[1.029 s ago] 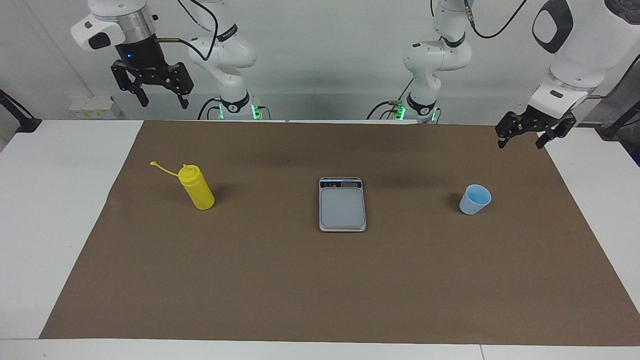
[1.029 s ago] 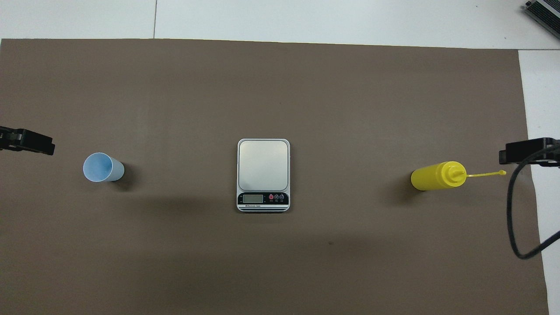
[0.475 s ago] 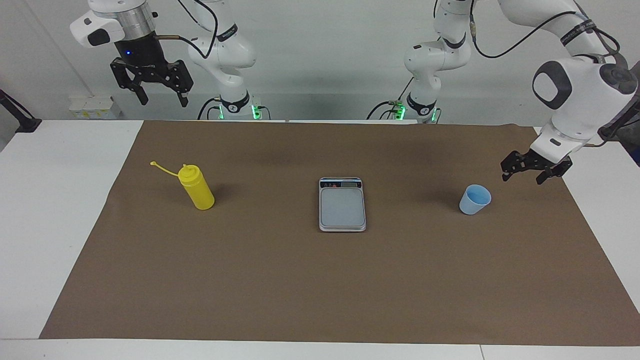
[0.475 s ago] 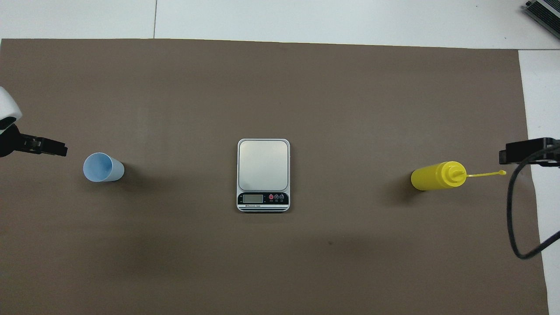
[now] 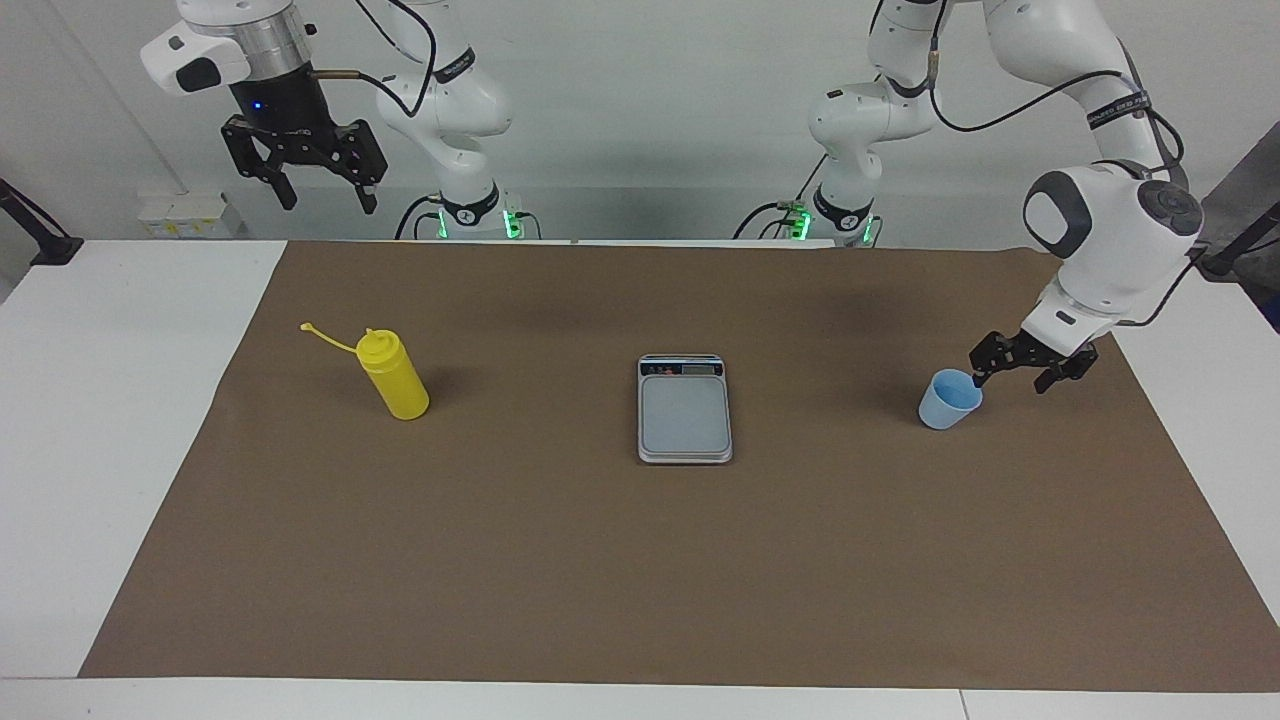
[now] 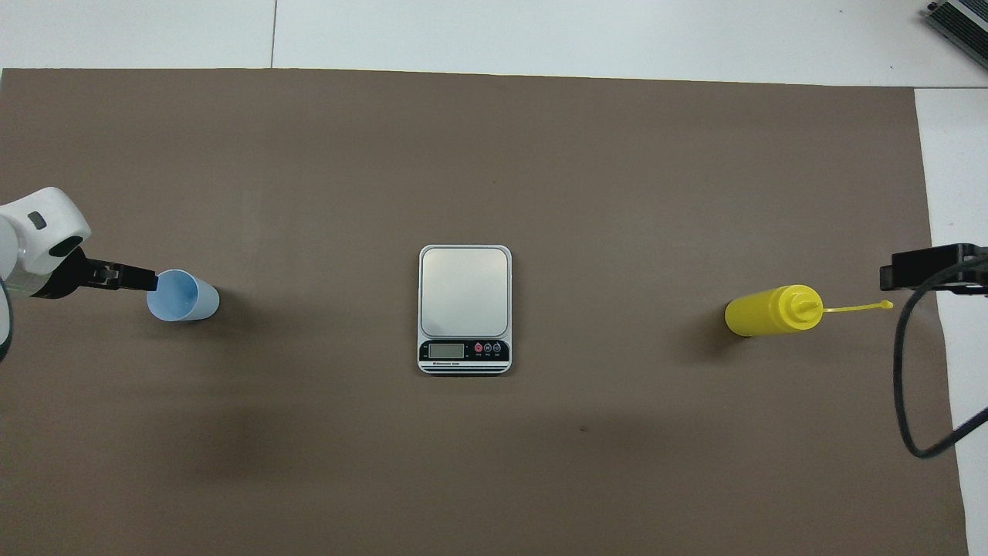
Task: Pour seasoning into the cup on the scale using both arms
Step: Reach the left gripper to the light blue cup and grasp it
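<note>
Brown paper covers most of the bench [image 5: 120, 450], and the three things sit in a neat row across it, which I'd guess is so each arm gets its own item. The scale [image 5: 685, 412] is in the middle with its dark display strip on the end nearer the robots, and its plate is bare, so nothing has been weighed yet. The yellow bottle [image 5: 396, 377] stands toward the right arm's end, leaning a touch, with its cap strap sticking out away from the scale. The little blue cup [image 5: 949, 399] stands upright toward the left arm's end, mouth up. That split makes sense to me: one arm puts the cup on the scale, the other does the pouring. The left gripper [image 5: 1016, 366] is near the cup but still above its height, on the side away from the scale, with its jaws spread and nothing between them. One fingertip looks like it's just over the rim, but I can't tell if it's actually touching. In the overhead view the left gripper's tip [image 6: 127, 276] overlaps the cup's [image 6: 182, 296] edge, though that could just be height. The cup isn't gripped, so the next job is probably getting the jaws around its wall without tipping it, since it looks light. The right gripper [image 5: 305, 185] waits up high at its own end of the bench, jaws open and empty, well apart from the bottle.
</note>
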You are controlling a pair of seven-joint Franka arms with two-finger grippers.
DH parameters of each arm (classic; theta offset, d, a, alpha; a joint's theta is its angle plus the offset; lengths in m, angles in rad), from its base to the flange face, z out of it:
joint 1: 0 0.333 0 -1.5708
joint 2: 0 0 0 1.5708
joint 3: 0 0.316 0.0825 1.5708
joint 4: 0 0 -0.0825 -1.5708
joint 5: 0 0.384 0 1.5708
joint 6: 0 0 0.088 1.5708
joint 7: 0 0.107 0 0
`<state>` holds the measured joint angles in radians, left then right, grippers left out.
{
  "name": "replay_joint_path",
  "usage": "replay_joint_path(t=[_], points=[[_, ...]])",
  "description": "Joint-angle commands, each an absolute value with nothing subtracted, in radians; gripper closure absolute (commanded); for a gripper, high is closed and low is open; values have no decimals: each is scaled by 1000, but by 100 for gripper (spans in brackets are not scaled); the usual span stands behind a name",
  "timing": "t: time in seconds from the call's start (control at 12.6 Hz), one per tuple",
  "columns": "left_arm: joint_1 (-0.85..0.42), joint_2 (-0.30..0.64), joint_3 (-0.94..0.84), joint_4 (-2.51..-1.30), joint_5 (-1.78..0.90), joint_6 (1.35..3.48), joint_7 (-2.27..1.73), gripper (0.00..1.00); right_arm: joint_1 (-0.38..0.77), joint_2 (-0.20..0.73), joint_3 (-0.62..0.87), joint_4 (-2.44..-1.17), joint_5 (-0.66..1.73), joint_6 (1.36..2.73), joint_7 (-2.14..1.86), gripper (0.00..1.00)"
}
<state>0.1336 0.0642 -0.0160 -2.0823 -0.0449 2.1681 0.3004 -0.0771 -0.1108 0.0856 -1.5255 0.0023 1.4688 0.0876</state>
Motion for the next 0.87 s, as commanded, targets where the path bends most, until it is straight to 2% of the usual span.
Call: replay_joint_path(t=[0.0,0.48,0.79], points=[[143,40,-18,-2166,-66,2223,308,0,-94,-123,89,-1529,11,1454,55,0],[143,8,-18,-2255,-66,2249,307,0,-92,-121,89,-1529,11,1453,57,0],[141,24,-18,-2266,-66,2267,298,0,-92,-123,89,-1529,11,1454,57,0]])
